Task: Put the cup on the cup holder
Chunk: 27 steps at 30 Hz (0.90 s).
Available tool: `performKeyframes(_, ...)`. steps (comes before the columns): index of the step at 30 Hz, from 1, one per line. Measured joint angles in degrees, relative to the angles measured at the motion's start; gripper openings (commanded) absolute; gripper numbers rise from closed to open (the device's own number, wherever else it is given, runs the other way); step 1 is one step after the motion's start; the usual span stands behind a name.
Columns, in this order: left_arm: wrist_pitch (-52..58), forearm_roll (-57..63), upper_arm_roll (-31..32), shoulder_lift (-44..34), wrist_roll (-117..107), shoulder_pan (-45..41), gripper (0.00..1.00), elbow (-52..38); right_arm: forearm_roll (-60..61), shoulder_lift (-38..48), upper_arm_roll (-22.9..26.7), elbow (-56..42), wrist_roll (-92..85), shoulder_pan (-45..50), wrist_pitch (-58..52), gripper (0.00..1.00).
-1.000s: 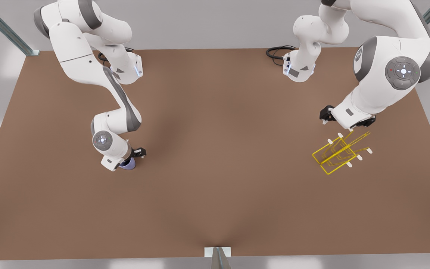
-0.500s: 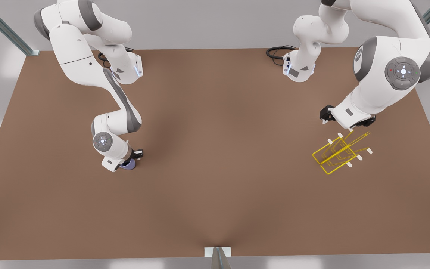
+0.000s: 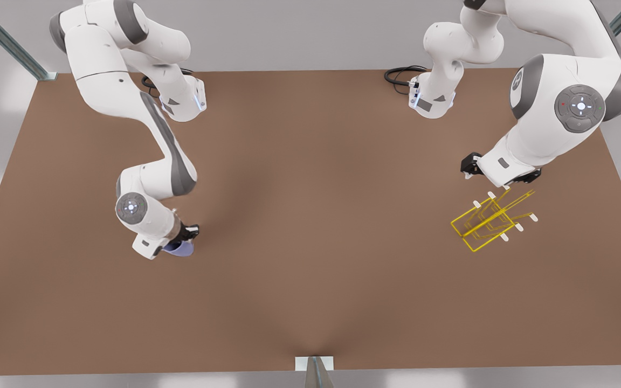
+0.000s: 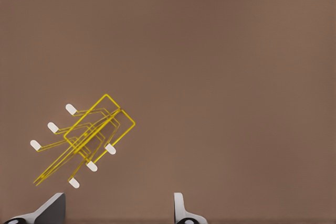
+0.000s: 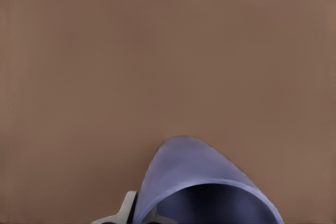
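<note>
Table (image 3: 310, 280) brown, bare between cup (image 3: 180, 248) and cup holder (image 3: 491, 221)

In your front view the right gripper (image 3: 177, 243) is mostly buried under its own wrist housing, so you see just a sliver of the cup (image 3: 180, 248) poking out beneath it. In the right wrist view the cup (image 5: 202, 187) is cut off by the picture's edge, only part of one finger (image 5: 126, 209) shows beside it, and you cannot see the cup's base. The left gripper (image 3: 496, 180) is likewise tucked under its wrist in the front view, and in the left wrist view the edge cuts off all but its fingertips (image 4: 50, 211), while the top of the cup holder (image 3: 491, 218) in the front view runs under that wrist.
</note>
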<state>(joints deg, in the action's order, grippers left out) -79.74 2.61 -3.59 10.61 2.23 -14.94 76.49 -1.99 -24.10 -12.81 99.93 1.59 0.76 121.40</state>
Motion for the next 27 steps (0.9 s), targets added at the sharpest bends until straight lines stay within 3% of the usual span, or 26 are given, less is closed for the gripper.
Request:
performKeyframes(4,0.04,0.01,0.00,0.00,0.01,0.00,1.00,0.00,11.98,-0.09,-0.01,-7.36,0.39,0.01,-9.11,0.21)
performKeyframes(8,0.07,0.04,0.00,0.03,0.01,0.00,1.00,0.00,31.40,-1.32,0.00,-8.76,0.43,0.50,-15.29,0.21)
performKeyframes(11,0.11,0.06,0.00,0.07,0.02,0.00,1.00,0.02,45.57,-7.65,0.03,-11.70,-0.78,1.47,-17.81,0.21)
performKeyframes(16,0.19,0.07,0.00,0.25,0.02,0.00,1.00,0.05,64.70,-22.52,0.09,-25.03,-4.69,4.98,-19.66,0.21)
performKeyframes(21,0.24,0.07,0.00,0.26,0.03,-0.09,1.00,0.04,73.40,-37.95,0.40,-41.52,-8.82,12.87,-22.78,0.21)
performKeyframes(27,0.25,0.08,0.00,0.41,0.03,-0.09,1.00,0.04,76.48,-42.15,0.44,-45.67,-13.40,18.70,-27.70,0.21)
